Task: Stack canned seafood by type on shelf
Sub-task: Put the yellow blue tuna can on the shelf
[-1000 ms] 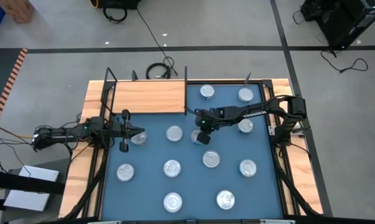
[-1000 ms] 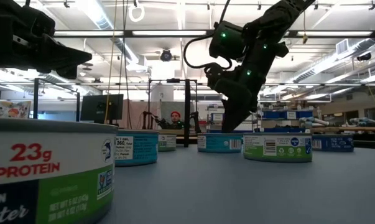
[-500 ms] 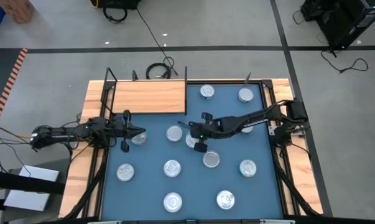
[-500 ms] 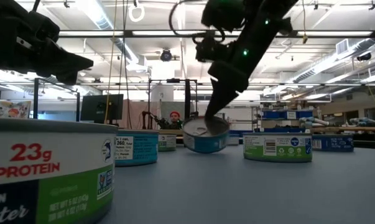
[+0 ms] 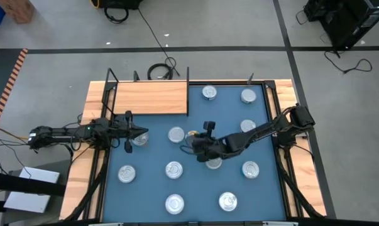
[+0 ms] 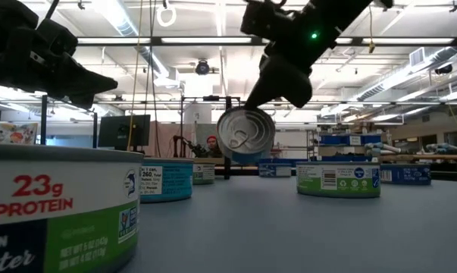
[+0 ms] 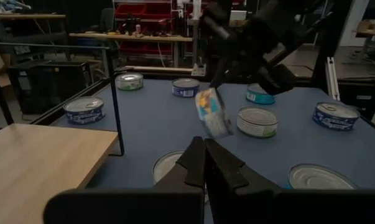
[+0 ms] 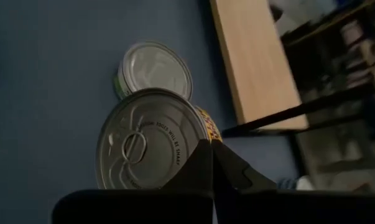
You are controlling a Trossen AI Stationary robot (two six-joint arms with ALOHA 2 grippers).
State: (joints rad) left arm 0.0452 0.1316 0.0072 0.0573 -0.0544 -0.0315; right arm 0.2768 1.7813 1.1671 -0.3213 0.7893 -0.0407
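Several round silver tins of canned seafood lie flat on the blue mat [image 5: 264, 188]. The wooden shelf [image 5: 150, 98] stands bare at the far left. My right gripper [image 5: 194, 142] hangs over the mat's middle, shut on one tin [image 6: 245, 135] that is tipped on edge. My left gripper [image 5: 139, 134] is shut and hovers level at the mat's left side, just above another tin [image 7: 168, 165], apart from it. My right gripper holds the tin by its rim [image 8: 192, 144] at the edge of the lid; the fingers [image 8: 219, 167] themselves cover the exact place. They come slanting down from the table's right. The tin hangs below them, clear of the mat, its lid [image 6: 243, 136] facing the near edge.
A green-labelled tin [image 8: 156, 68] lies on the mat just beyond the held one, toward the shelf. More tins [image 5: 174, 169] ring the middle of the mat. The shelf's black uprights [image 7: 115, 106] stand at its corners. A person [image 6: 211, 145] sits far behind the table.
My right gripper has swung toward the table's left and near edge, risen and rolled. The tin it holds has come up off the mat and tipped from flat onto its edge, lid now toward the near edge.
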